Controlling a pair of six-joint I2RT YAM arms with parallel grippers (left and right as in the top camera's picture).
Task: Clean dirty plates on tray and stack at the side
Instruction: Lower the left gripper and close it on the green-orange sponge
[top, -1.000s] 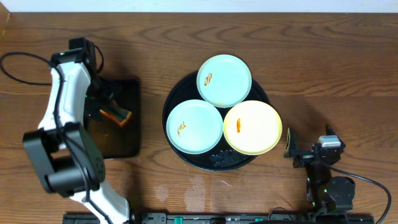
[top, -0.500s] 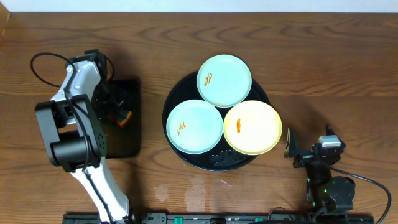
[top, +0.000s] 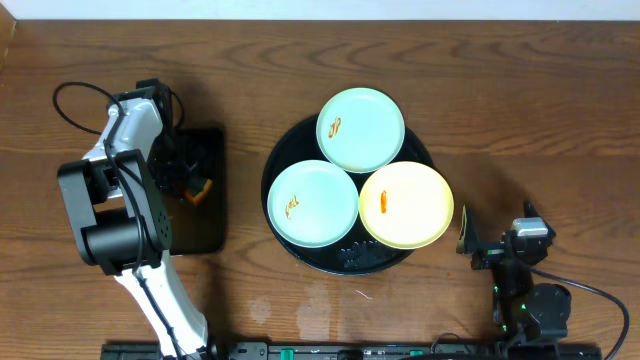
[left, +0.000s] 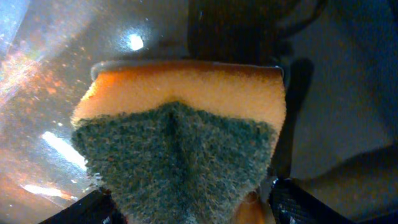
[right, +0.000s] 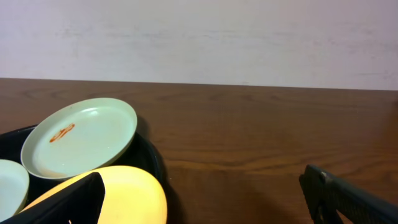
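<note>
Three plates (top: 361, 129) lie side by side on tray (top: 272, 165), each orange-smeared. Left gripper (left: 199, 205) astride sponge (left: 186, 124) over small tray (top: 205, 215); grip undeterminable. Right gripper (right: 205, 199) spread wide, empty, beside tray.

Left of the round black tray (top: 285, 150), the left arm (top: 128, 125) wears a glossy white shell between bulky black cylindrical joints, and a thin black cable (top: 62, 92) loops off it. Right of the tray, the smaller right arm (top: 535, 305) is black throughout, capped by a grey block (top: 531, 232) and trailing its own black lead (top: 590, 288). Both arms end in matte black fingers (right: 354, 196).
</note>
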